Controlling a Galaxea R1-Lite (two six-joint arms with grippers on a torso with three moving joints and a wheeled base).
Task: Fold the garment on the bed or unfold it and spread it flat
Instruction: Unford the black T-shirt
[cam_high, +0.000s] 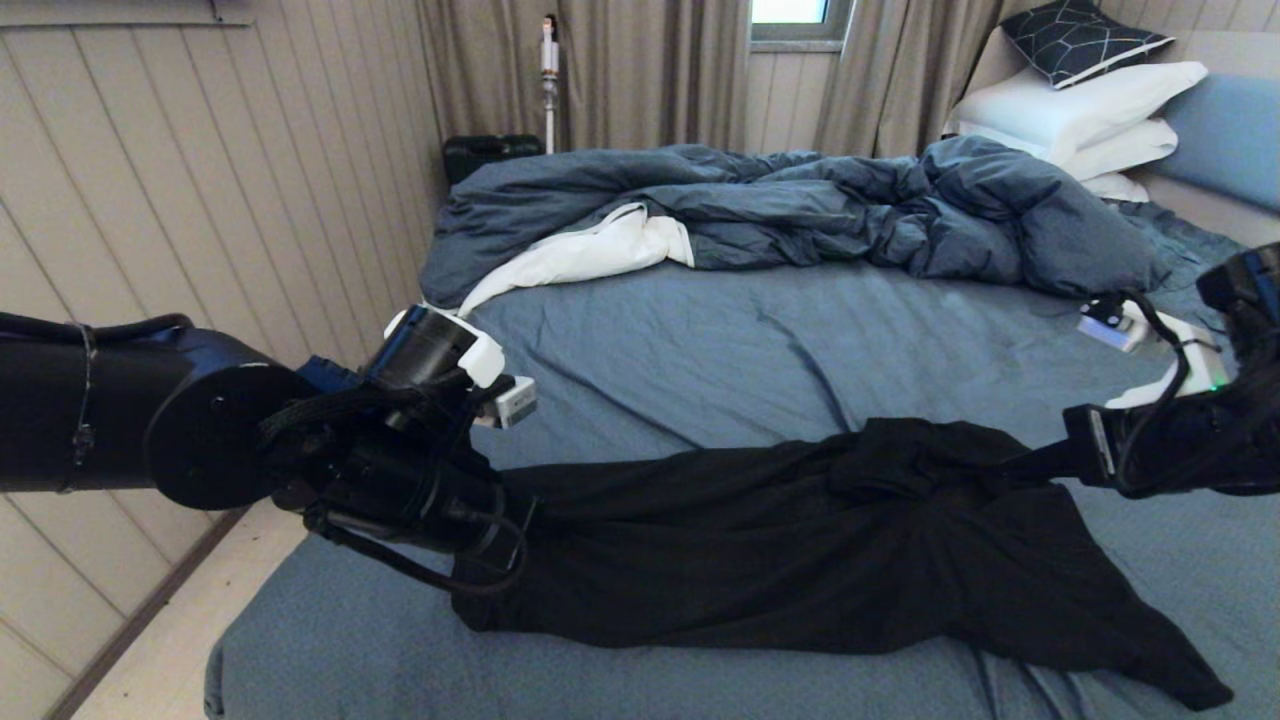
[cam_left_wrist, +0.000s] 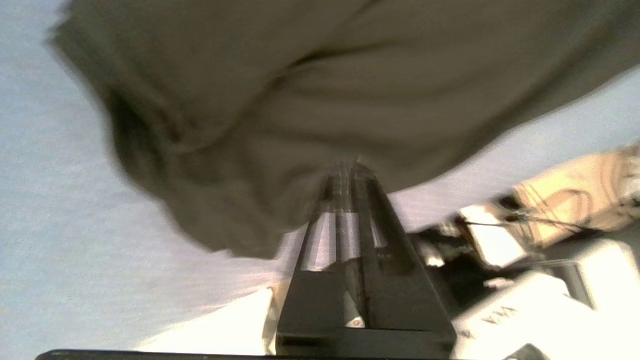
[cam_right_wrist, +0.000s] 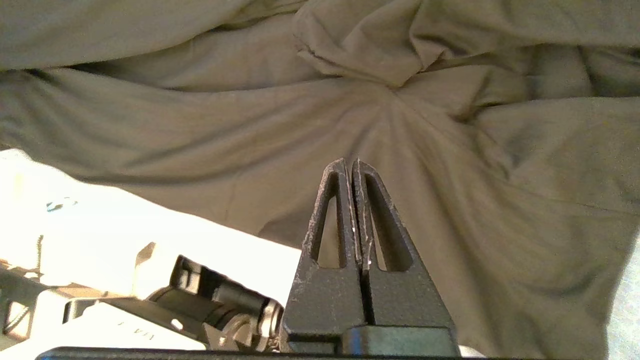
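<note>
The garment (cam_high: 760, 560), a black T-shirt, lies stretched in a long rumpled band across the near part of the bed (cam_high: 700, 350), plain side up. My left gripper (cam_left_wrist: 347, 167) is at its left end, fingers pressed together on an edge of the cloth (cam_left_wrist: 300, 100); in the head view the left wrist hides these fingers. My right gripper (cam_high: 1050, 465) is at the right end, shut on a pinch of fabric (cam_right_wrist: 200, 125), with creases fanning out from its tips (cam_right_wrist: 351, 162). One loose corner trails toward the bed's near right.
A rumpled dark blue duvet (cam_high: 850, 210) with white lining lies across the far half of the bed. White pillows (cam_high: 1080, 110) and a dark patterned cushion (cam_high: 1080, 35) are stacked at the far right. The panelled wall (cam_high: 200, 200) and floor (cam_high: 180, 640) are at the left.
</note>
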